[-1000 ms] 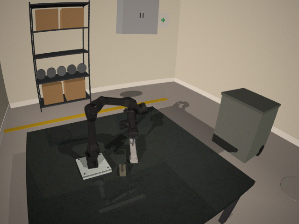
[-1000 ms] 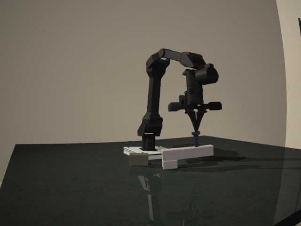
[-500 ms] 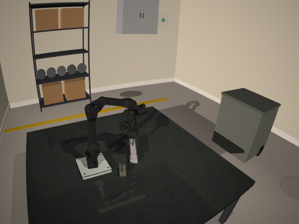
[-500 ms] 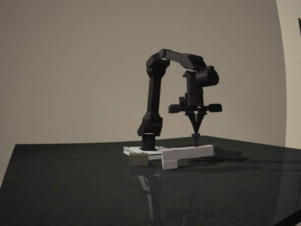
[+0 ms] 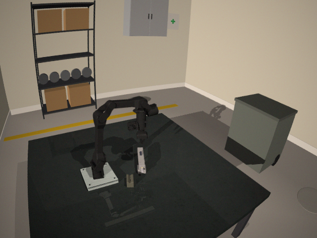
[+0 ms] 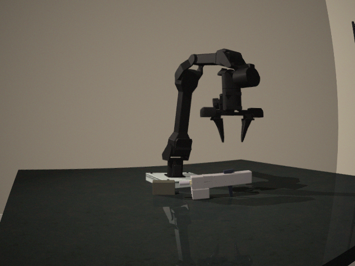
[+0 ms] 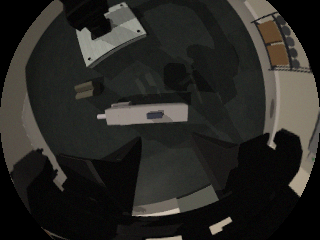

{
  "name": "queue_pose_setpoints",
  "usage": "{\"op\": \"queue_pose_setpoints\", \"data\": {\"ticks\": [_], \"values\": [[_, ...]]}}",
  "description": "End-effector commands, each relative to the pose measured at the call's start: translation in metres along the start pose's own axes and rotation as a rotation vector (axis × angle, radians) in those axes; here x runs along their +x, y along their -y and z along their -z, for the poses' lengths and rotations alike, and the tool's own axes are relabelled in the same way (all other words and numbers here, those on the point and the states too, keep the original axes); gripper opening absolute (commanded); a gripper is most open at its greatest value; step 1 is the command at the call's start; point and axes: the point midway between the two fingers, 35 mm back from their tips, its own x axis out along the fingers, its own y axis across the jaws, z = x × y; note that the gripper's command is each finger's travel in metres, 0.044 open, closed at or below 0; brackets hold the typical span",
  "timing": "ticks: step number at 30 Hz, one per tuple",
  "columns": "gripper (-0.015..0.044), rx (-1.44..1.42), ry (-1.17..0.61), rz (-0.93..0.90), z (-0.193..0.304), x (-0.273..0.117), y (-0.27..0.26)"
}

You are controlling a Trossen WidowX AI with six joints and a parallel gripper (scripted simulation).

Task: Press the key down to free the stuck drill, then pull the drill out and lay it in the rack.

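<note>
A long pale housing [image 5: 141, 160] [image 6: 219, 180] [image 7: 130, 117] lies on the table with a block under one end. The dark blue key [image 5: 140, 152] [image 6: 228, 171] [image 7: 155, 115] sits low, its head close against the housing's top; its lower end shows beneath the housing in the exterior view. The drill [image 6: 183, 183] [image 7: 101, 116] sticks a short way out of the housing's end on the rack side; the rest is hidden inside. The tan grooved rack [image 5: 130, 183] [image 6: 163, 187] [image 7: 86, 94] stands beyond that end, apart from it. My gripper [image 5: 141, 141] [image 6: 232, 141] [image 7: 166, 138] is open and empty, well above the key.
The arm's pale base plate [image 5: 110, 177] [image 6: 151, 177] [image 7: 127, 30] is on the table near the rack and housing. The dark table's right edge [image 5: 217, 154] shows in the top view. Shelving [image 5: 65, 56] and a grey-green bin [image 5: 252, 128] stand on the floor off the table.
</note>
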Motion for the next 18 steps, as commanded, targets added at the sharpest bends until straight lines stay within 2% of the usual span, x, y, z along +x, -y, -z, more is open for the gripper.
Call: {"op": "queue_pose_setpoints", "data": {"ticks": [1, 3, 9, 18], "values": [[0.0394, -0.003, 0.012, 0.000, -0.001, -0.011, -0.001], [0.0440, 0.083, 0.000, -0.002, 0.003, 0.002, -0.009], [0.0440, 0.850, -0.001, -0.013, 0.015, 0.054, -0.090], [0.0440, 1.550, -0.002, -0.021, -0.003, 0.100, -0.161]]}}
